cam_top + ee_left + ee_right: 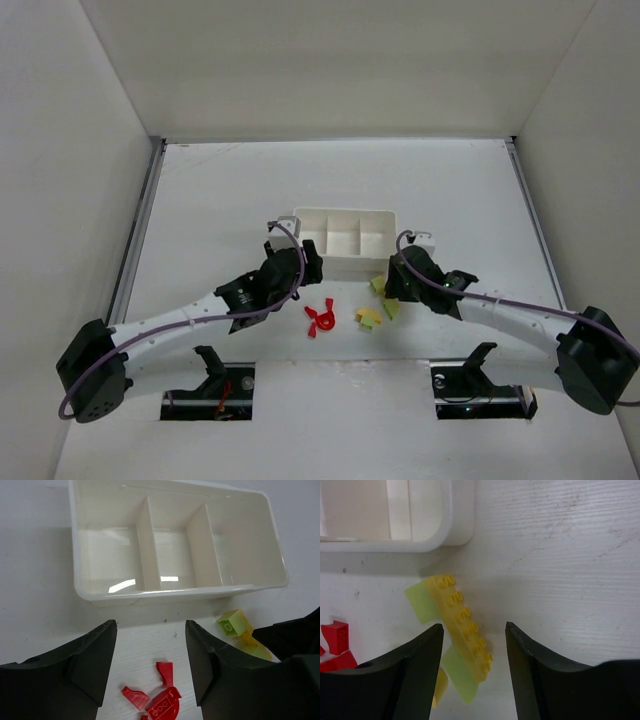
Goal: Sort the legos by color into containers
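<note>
From overhead, the left gripper [300, 265] overlaps the tray's [345, 211] near left corner, and the right gripper [400, 272] covers part of the green bricks [380, 287]. Studs are too small to count there, as is the number of red bricks [320, 319].

In the left wrist view, the red bricks [162, 702] run off the bottom edge (one shows only as a sliver). The right gripper's dark body partly hides a yellow brick [248, 639].

In the right wrist view, the top and left edges cut the tray [460, 510], and the left edge cuts the red bricks [335, 637]. A yellow piece [440, 682] slips behind a finger [405, 680]. The yellow plate [462, 622] hides much of the green bricks [420, 602] beneath it.
</note>
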Available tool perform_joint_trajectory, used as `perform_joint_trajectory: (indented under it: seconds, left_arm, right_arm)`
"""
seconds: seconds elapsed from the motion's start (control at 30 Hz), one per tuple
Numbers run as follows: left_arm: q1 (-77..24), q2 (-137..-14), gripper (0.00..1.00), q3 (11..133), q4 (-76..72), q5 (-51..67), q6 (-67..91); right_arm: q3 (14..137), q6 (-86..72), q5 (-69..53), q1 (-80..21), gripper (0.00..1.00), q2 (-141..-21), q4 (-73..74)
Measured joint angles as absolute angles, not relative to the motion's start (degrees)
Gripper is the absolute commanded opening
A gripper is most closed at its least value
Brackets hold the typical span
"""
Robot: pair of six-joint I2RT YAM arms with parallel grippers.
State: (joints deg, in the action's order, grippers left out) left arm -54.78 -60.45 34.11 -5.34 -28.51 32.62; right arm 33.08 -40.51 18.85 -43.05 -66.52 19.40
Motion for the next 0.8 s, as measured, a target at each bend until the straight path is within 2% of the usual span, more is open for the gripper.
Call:
perform_joint_trajectory:
  seconds: [0.2,0.5,0.7,0.8]
  left_arm:
    - [-53.9,-62.0,0.55,33.9,-8.7,-23.2,32.9]
    - [-53.5,-63.3,0.54,33.7,-10.6,-17.7,33.0]
    - [-53.5,-65.2,0.55,33.7,-11.3,-14.3,33.4]
    - [-53.5,-66.4,0.57,33.7,-11.2,-13.2,33.7]
  right_arm:
    - [33.3,-40.3,16.4,-44.0,0.58,-66.7,20.4]
    - [34.0,-40.1,15.0,-44.0,0.49,-70.5,20.5]
    - [34.1,-39.8,15.0,-43.9,0.33,-72.9,18.8]
    - [34.2,-39.7,15.0,-43.9,0.30,-73.2,18.0]
